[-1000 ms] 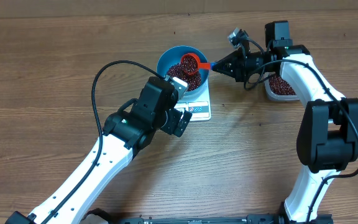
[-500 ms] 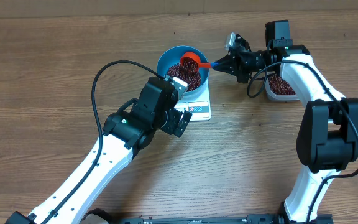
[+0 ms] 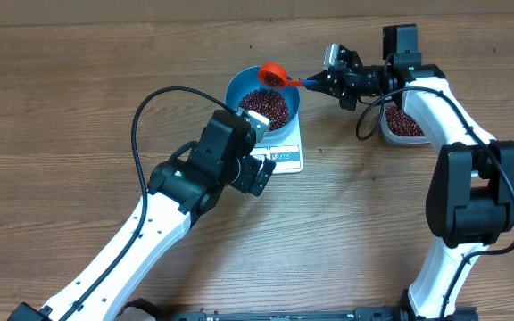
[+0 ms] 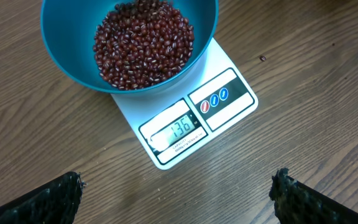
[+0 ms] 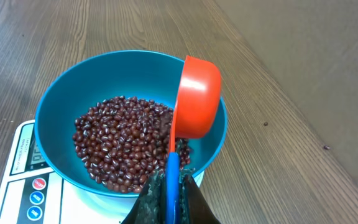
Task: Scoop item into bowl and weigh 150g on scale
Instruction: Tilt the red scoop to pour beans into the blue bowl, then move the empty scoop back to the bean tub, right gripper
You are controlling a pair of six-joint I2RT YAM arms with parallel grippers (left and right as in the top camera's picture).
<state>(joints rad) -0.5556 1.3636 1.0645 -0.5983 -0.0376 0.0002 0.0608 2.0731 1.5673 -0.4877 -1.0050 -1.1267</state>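
The right gripper [image 5: 169,186] clamps the blue handle of the red scoop [image 5: 197,96], tipped sideways over the far-right rim of the blue bowl [image 5: 55,106], where beans [image 4: 143,43] sit heaped atop the scale [image 4: 222,106], the bean tub [image 3: 398,139] lying rightward beside that same arm.

The wooden table [image 3: 70,98] carries the white scale [image 4: 194,121], one stray bean [image 4: 263,58] near it, and a clear tub [image 3: 387,134] well apart.

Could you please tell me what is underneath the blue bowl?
The white scale sits under the blue bowl. Its front edge, with the display and buttons, shows; the rest of its platform is hidden by the bowl.
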